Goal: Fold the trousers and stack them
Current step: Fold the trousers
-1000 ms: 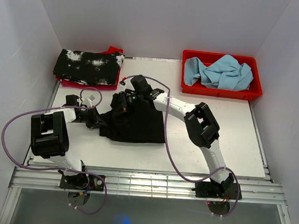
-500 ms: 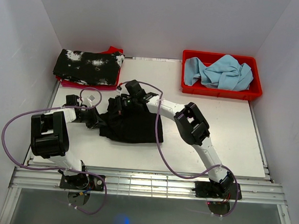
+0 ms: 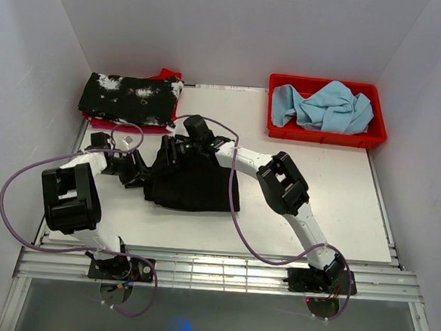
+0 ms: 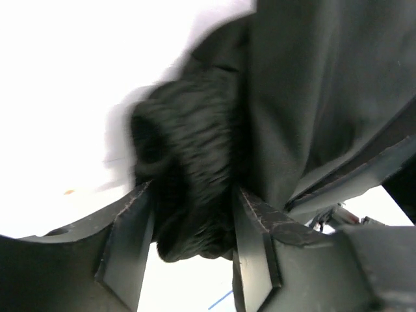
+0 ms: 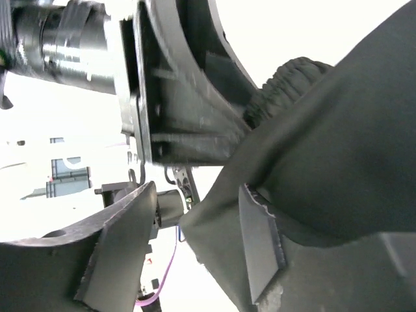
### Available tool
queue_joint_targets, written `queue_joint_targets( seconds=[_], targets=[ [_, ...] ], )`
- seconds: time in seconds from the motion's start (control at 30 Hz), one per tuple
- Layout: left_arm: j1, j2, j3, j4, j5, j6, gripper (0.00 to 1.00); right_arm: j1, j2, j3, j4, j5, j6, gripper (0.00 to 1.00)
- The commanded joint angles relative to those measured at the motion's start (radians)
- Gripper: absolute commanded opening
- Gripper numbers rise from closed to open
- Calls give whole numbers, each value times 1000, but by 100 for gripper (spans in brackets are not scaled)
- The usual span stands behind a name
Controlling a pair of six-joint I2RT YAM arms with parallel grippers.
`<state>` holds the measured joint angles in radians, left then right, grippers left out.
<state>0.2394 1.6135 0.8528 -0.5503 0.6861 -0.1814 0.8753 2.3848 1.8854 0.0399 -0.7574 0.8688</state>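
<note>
Your overhead view is bright and even, lit softly from above. The white desk (image 3: 354, 198) carries only faint shadows under the arms, and a blue glare spot (image 3: 181, 329) sits at the dim bottom edge. In the left wrist view the desk burns out to white and the trousers (image 4: 195, 182) smear with blur. The right wrist view is backlit, so its end effector (image 5: 197, 195) reads dark and soft-edged.

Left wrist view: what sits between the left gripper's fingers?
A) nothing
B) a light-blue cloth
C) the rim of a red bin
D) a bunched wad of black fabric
D: a bunched part of the black trousers fills the gap of the left gripper, touching both fingers.
</note>
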Motion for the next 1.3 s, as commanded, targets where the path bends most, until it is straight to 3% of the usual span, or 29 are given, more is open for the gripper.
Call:
queue_joint_targets(
  seconds=[0.0,0.23,0.43,0.6,0.73,1.03,1.27],
  targets=[
    [57,-20,58,-143,-60,51,61,-18,-71,34,84,-46,-4,60],
    [113,-156,152,-212,27,232,61,-128,-199,-48,91,-103,-86,61],
    [28,-156,200,-206,64,192,60,-239,-283,-181,-38,-94,-233,61],
    [-72,-112,210,-191,-22,137,57,-321,-360,-255,-227,-8,-413,66],
    [-139,-73,218,-189,-118,105,52,-389,-384,-279,-279,15,-478,68],
    [-180,-24,267,-264,-307,59,43,-429,-412,-299,-314,44,-533,69],
    [-195,-44,264,-277,-275,54,46,-435,-426,-321,-314,40,-534,70]
  ],
)
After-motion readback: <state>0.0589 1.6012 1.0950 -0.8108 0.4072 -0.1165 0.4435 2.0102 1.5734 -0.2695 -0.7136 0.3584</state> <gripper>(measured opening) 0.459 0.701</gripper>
